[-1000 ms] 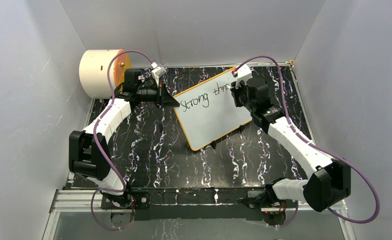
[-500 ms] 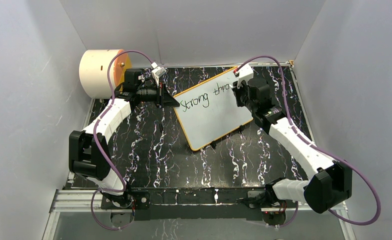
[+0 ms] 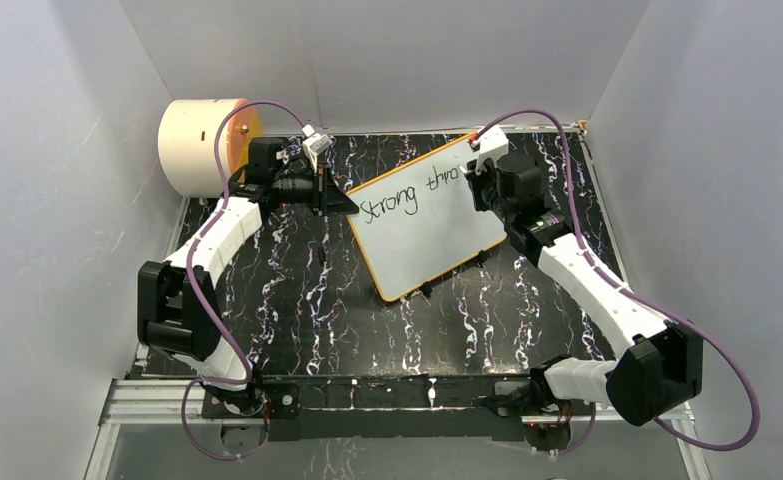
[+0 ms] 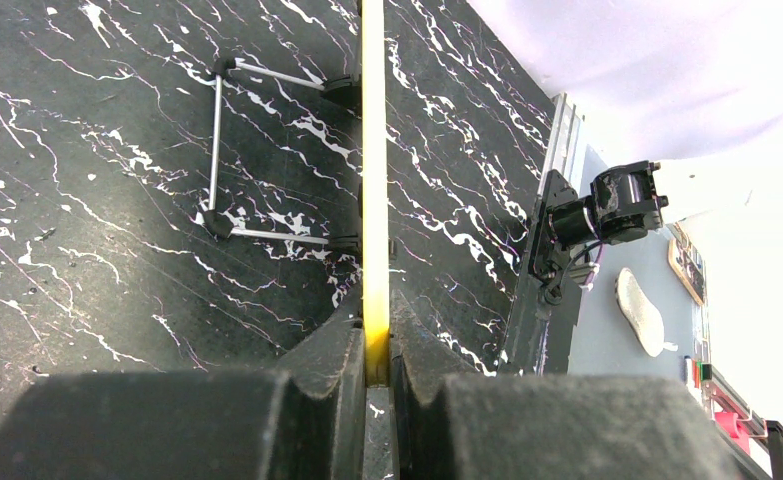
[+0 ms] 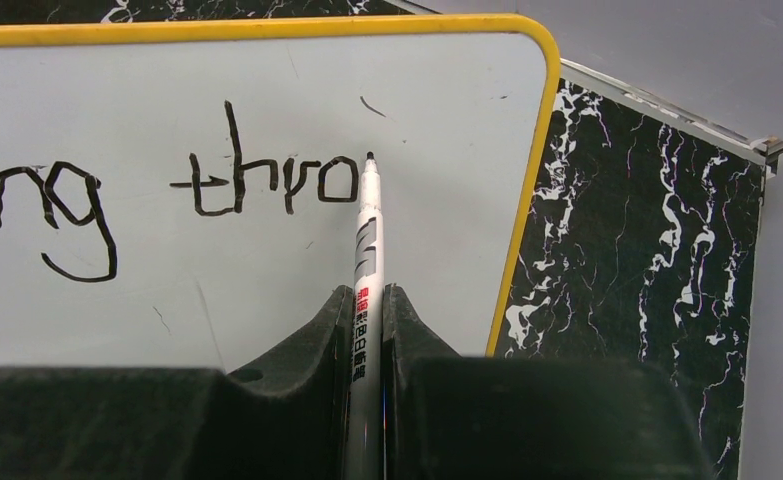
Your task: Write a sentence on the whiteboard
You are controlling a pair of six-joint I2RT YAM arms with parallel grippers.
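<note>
A: Start at the right gripper (image 5: 368, 300). What are its fingers (image 5: 302, 350) doing?

B: They're pinched narrow on a white marker (image 5: 368, 245), 1 finger on each side of the barrel. The black tip points away from the wrist and sits just right of the last "o" on the whiteboard (image 5: 167, 290). I cannot tell whether it touches the surface.

A: What is written?

B: "Strong thro" in black ink, seen from overhead. The right wrist view catches only "ng thro". Past the tip the board is bare white up to its yellow frame.

A: And the left gripper (image 4: 375, 350)?

B: Its 2 fingers (image 4: 317, 365) are closed on the board's thin yellow edge, which runs straight away from between them. A thin wire stand (image 4: 214, 150) meets that edge at 2 black feet and rests on the table (image 4: 87, 220).

A: Where does the board lie?

B: On the far half of the black, white-veined table, between the 2 arms. It is turned askew, its left corner at the left gripper and its far right corner under the right one.

A: Anything else?

B: A cream cylinder (image 3: 197, 145) with an orange face stands at the far left, behind the left arm and apart from the board. Purple cables (image 3: 732, 390) loop along both arms.
</note>
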